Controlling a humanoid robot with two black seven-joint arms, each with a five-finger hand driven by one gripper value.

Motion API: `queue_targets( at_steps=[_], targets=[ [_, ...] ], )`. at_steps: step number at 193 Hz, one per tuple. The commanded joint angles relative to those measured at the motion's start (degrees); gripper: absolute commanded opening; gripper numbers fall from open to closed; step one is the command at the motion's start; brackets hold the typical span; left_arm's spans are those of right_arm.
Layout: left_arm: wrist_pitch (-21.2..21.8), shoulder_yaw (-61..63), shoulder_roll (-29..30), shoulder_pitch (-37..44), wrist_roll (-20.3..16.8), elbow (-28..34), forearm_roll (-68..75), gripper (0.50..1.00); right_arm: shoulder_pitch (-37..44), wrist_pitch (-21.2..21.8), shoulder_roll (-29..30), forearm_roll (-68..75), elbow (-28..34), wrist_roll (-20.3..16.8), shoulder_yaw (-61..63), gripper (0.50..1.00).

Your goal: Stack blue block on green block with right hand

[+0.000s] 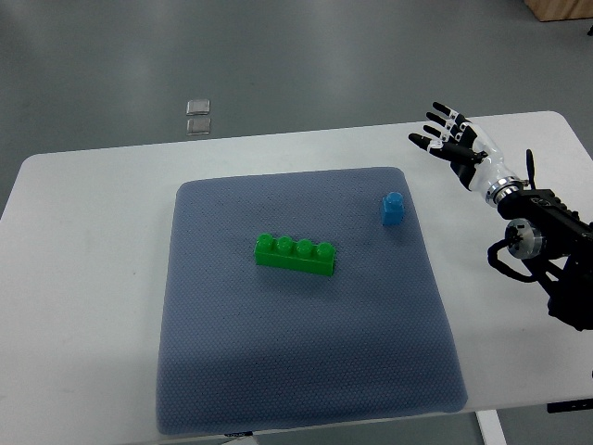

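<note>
A long green block [296,255] with four studs lies near the middle of the blue-grey mat [296,371]. A small blue block [393,209] stands upright on the mat to its upper right, apart from it. My right hand [449,134] hovers over the white table beyond the mat's right edge, up and to the right of the blue block. Its fingers are spread and hold nothing. The left arm does not show.
The white table [83,278] carries the mat and ends at a far edge above it. Two small clear squares [198,116] lie on the grey floor beyond the table. The right forearm [542,241] with black cabling fills the right edge.
</note>
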Motion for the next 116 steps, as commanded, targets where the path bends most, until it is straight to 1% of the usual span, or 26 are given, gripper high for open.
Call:
queue_targets(
  at_steps=[1,65,84,98,116],
  targets=[
    [0.00,0.00,0.00,0.00,-0.01,-0.02,0.00,1.000,0.17,0.10,-0.19,-0.26,-0.01,-0.03,-0.19,0.915],
    [0.00,0.00,0.00,0.00,-0.01,-0.02,0.00,1.000,0.70,0.54,-1.06,-3.25,0.17,-0.12,-0.71,0.915],
    [0.00,0.00,0.00,0.00,-0.01,-0.02,0.00,1.000,0.78,1.77,-2.12,-5.18,0.26,-0.12,-0.89,0.915],
    [0.00,0.00,0.00,0.00,-0.01,-0.02,0.00,1.000,0.96,3.26,-3.61,-7.03,0.79,-0.12,-1.86,0.913],
    [0.00,0.00,0.00,0.00,-0.01,0.07,0.00,1.000,2.63,4.32,-7.83,-8.78,3.60,-0.03,-6.69,0.913]
  ],
)
